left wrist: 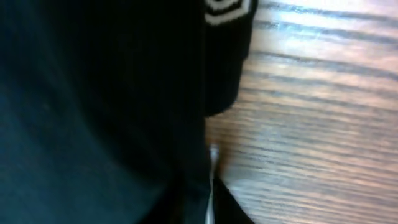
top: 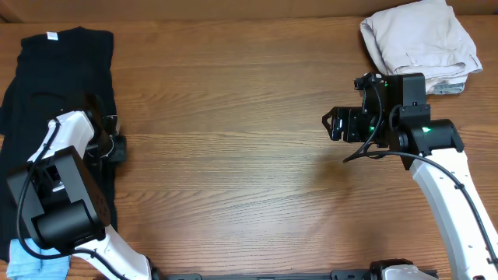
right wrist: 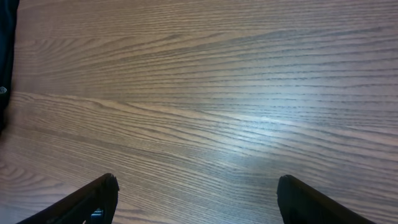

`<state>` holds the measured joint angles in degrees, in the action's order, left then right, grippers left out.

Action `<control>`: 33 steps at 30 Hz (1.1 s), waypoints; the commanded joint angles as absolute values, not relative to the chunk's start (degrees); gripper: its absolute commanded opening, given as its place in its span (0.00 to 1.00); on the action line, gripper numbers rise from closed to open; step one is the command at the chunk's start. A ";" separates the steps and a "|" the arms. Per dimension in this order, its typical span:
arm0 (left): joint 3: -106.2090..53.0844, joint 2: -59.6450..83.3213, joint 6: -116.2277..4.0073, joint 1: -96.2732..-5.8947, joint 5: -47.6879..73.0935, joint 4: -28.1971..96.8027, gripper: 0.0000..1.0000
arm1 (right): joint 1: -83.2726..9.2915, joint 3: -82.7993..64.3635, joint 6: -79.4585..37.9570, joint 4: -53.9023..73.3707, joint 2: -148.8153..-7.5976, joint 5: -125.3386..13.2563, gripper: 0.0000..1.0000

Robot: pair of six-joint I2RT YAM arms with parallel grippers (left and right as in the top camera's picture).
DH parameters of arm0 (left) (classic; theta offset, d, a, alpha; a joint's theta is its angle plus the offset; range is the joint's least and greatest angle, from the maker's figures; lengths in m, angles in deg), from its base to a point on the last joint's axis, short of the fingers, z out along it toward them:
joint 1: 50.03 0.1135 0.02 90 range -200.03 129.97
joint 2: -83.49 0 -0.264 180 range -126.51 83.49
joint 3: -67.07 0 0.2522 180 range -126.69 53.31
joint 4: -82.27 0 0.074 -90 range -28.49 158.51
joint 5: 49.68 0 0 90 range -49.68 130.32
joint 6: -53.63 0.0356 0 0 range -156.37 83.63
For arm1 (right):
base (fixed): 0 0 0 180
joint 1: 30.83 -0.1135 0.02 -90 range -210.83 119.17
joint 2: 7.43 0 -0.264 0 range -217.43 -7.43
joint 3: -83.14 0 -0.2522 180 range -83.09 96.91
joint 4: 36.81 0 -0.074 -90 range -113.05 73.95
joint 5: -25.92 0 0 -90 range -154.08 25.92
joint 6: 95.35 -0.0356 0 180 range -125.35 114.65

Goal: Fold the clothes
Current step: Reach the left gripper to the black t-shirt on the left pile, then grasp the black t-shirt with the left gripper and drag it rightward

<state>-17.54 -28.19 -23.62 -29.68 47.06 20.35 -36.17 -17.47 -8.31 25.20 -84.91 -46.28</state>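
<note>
The black T-shirt (top: 54,85) lies spread at the table's left edge, its small white label (top: 52,35) at the far end. My left gripper (top: 113,148) is low at the shirt's right edge. In the left wrist view black fabric (left wrist: 93,112) fills the left half, and the fingers (left wrist: 211,199) are pressed together on the fabric edge. My right gripper (top: 334,124) hovers over bare wood right of centre, open and empty. Its fingers (right wrist: 199,199) are wide apart. A sliver of the black shirt (right wrist: 5,62) shows at the left of the right wrist view.
Folded beige garments (top: 420,39) lie at the far right corner, behind my right arm. A light blue garment (top: 31,266) lies at the near left, partly under the left arm's base. Bare wooden table (top: 233,155) runs between the two arms.
</note>
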 commanded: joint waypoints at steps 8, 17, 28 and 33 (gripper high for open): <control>-27.09 -29.26 -26.59 -32.47 38.41 10.05 0.04 | -36.46 -17.14 -8.18 25.09 -84.82 -45.98 0.85; -60.70 -29.22 -26.77 -38.31 28.61 -16.57 0.04 | -36.46 -17.12 -8.86 25.04 -84.82 -45.95 0.83; -83.81 -29.24 -27.27 -55.14 14.28 -21.20 0.04 | -35.54 -17.08 -12.97 24.89 -84.82 -47.03 0.74; -83.67 -31.25 -28.93 -65.83 14.36 -14.69 0.04 | -31.67 -16.59 -16.38 25.39 -83.51 -47.90 0.74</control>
<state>-82.60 -30.18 -27.36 -61.59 17.84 -16.42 -34.16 -17.47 -13.41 25.24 -84.91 -46.89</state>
